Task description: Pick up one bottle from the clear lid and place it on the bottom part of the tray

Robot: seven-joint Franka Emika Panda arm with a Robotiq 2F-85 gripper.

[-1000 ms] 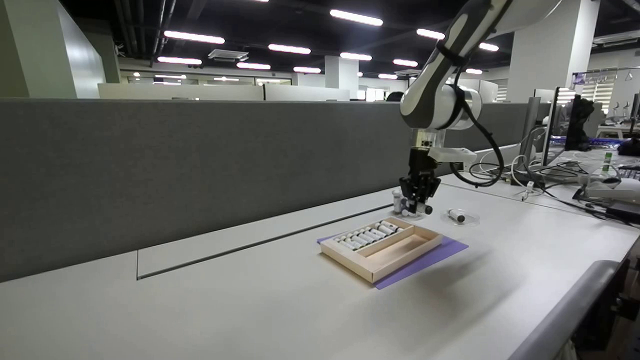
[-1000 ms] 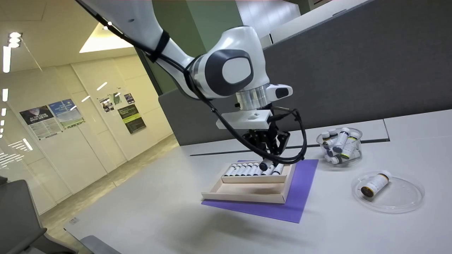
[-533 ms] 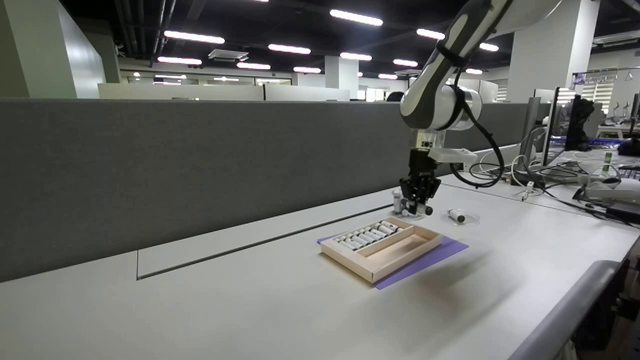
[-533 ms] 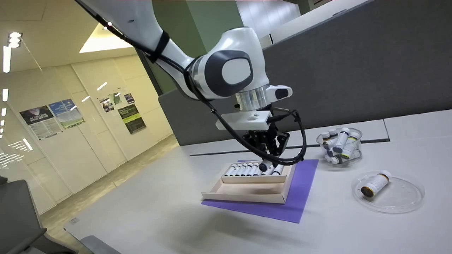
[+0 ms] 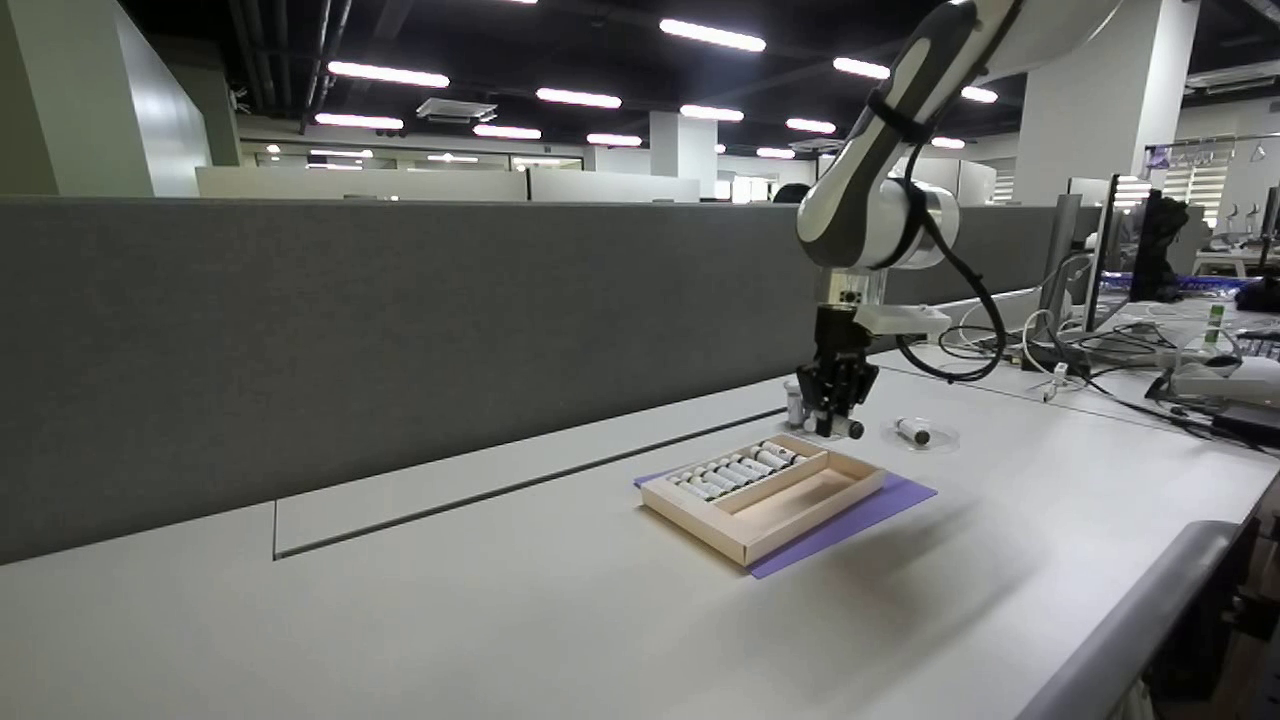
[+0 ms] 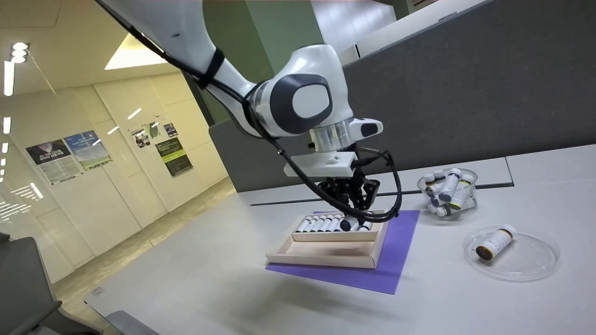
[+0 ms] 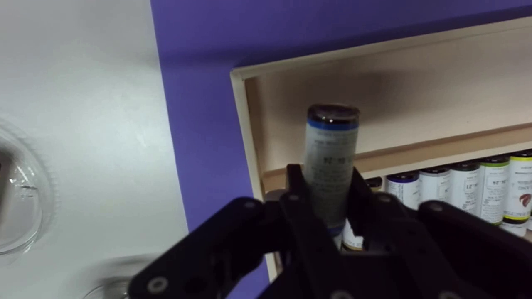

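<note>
You're doing the place step: the tool [image 7: 326, 180] is pinching the bottle [image 7: 331, 160], closed down to its width, over the tray [image 7: 436, 95], so next you're probably shifting toward one o'clock in the wrist view, lowering beyond the divider [image 7: 436, 152] and letting go.

Black pincer [image 7: 325, 185] low in the wrist view, blue-banded white bottle [image 7: 331, 155] at centre, tan tray [image 7: 436, 95] right, purple sheet [image 7: 203, 95] top.
</note>
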